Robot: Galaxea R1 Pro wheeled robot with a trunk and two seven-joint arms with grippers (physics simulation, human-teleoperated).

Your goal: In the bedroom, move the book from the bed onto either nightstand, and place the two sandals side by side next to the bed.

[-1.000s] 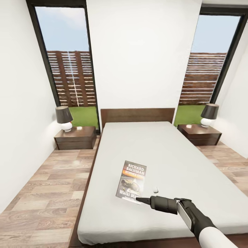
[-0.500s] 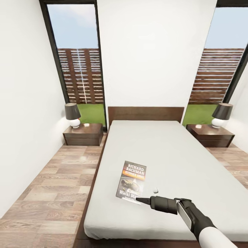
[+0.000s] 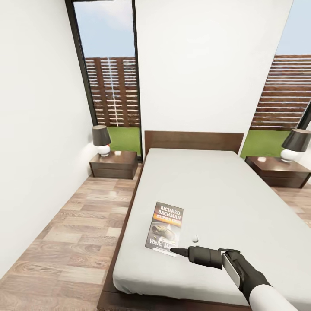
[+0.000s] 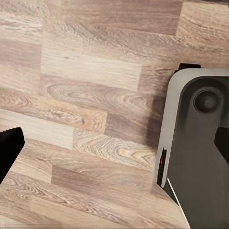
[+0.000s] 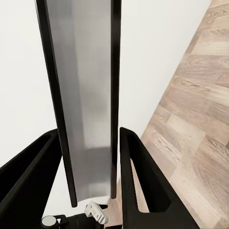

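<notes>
Since a second ago the whole head view has slid rightward across the picture, a shift of the camera: the left dark-brown wooden nightstand [image 3: 113, 164] with its dark-shaded white-based lamp [image 3: 101, 140] now sits nearer the middle, while the book and the right arm keep the same place in the frame. Left of the bed lies the wood-plank floor [image 3: 65, 242], with the tall dark-framed window [image 3: 113, 82] above it showing grass and a brown slatted fence. The large low bed [image 3: 207, 194], pale-grey mattress on a dark brown frame with a flat headboard, fills the centre. The small thin paperback book [image 3: 165, 228] is held flat just over the mattress near its foot end; its dark cover reads "RICHARD BACHMAN" in white above an orange band, and "Wielki Ma…" along the lower edge, cut off by the finger. The right arm reaches in from the lower right, white forearm and black wrist stretched level toward the left, and the right gripper [image 3: 178, 251] is clamped on the book's near corner; in the right wrist view its black fingers [image 5: 138, 186] stand either side of the book's grey edge. Farther right stands the second nightstand [image 3: 280, 171] with its own lamp [image 3: 294, 144]. The left gripper's black fingertips [image 4: 8, 148] stand wide apart over floor planks.
</notes>
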